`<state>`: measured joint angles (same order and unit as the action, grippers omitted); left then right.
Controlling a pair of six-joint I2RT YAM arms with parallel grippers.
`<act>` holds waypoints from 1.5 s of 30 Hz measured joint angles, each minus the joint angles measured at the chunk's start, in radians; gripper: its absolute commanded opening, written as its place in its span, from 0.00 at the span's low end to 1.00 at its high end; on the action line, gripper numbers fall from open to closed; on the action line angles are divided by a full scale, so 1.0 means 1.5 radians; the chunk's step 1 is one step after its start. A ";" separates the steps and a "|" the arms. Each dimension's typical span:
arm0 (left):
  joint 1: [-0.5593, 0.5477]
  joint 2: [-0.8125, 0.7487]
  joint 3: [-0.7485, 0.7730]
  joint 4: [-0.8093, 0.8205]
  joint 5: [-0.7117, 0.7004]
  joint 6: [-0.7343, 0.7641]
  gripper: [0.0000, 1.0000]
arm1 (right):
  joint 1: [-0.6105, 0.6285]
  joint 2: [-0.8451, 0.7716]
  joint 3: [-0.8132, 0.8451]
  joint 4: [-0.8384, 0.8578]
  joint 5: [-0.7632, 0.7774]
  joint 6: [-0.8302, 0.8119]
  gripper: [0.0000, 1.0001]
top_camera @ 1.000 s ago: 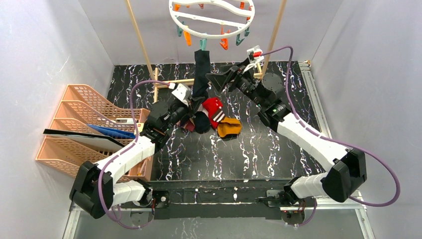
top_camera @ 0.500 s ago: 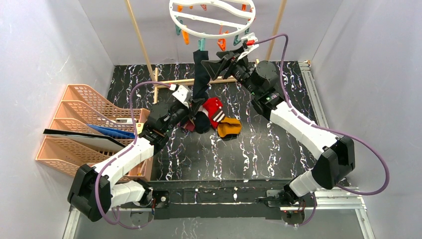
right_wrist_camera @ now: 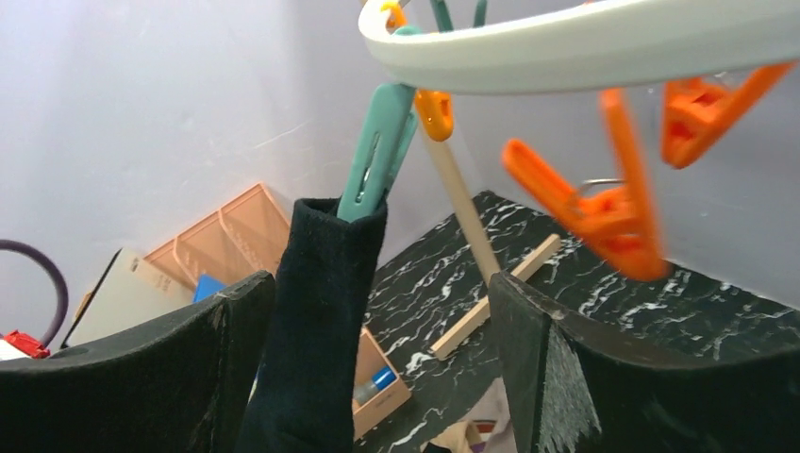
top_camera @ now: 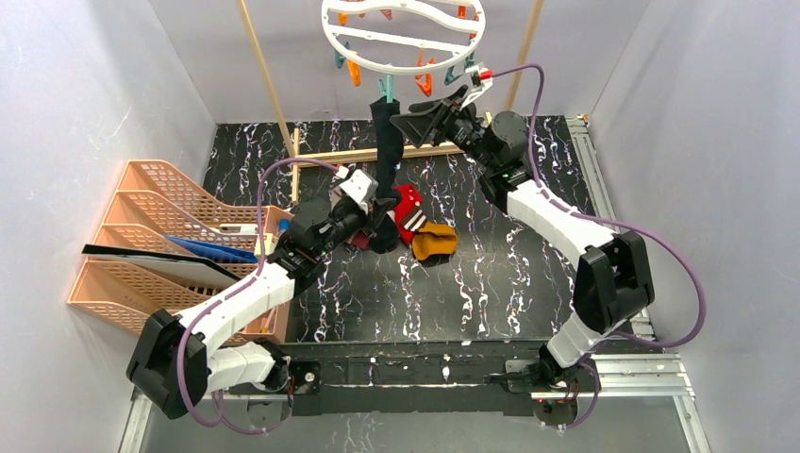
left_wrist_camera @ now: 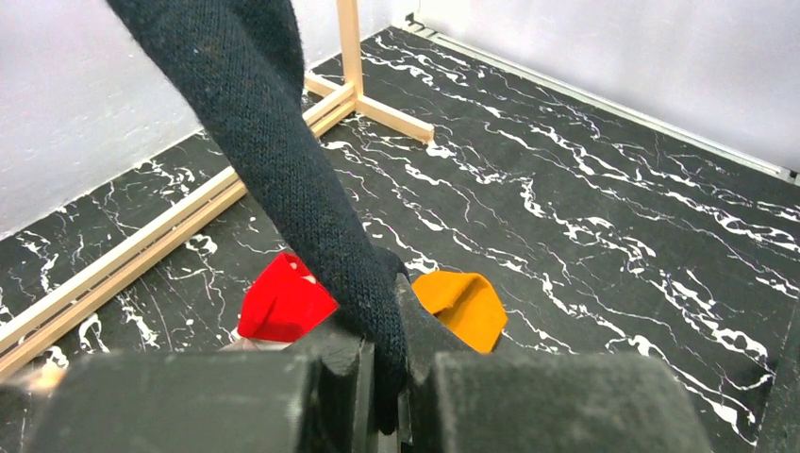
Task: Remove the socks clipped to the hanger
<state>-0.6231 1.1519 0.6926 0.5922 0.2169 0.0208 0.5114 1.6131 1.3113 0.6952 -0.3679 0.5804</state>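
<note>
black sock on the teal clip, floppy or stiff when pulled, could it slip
Probably floppy: the black sock drapes in a bend from the teal clip down to the left gripper. Its knit looks fuzzy, so it likely won't slip from that shut grip. It may stretch before the clip lets go.

The hanging sock (right_wrist_camera: 316,321) is black, the hanger (right_wrist_camera: 585,42) is white with orange and teal pegs (right_wrist_camera: 594,208), and the table (left_wrist_camera: 585,189) is black with white squiggles.

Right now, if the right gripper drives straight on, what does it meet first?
Probably the black sock, hanging from the teal clothespin, in line between the fingers of the open right gripper. Depth is unclear; it may already be inside them.
</note>
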 measured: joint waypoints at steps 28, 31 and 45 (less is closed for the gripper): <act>-0.054 0.002 0.007 -0.067 -0.033 0.037 0.00 | 0.015 -0.033 -0.012 -0.029 0.142 0.007 0.87; -0.057 0.004 0.007 -0.068 -0.033 0.038 0.00 | 0.018 -0.050 -0.012 -0.041 0.167 -0.019 0.88; -0.066 0.015 0.012 -0.081 -0.048 0.046 0.00 | 0.022 -0.026 -0.010 -0.058 0.168 -0.045 0.87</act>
<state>-0.7223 1.1744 0.7101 0.4706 0.1452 0.0898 0.5438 1.5738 1.2957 0.6075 -0.1154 0.5137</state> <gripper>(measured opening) 0.015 0.871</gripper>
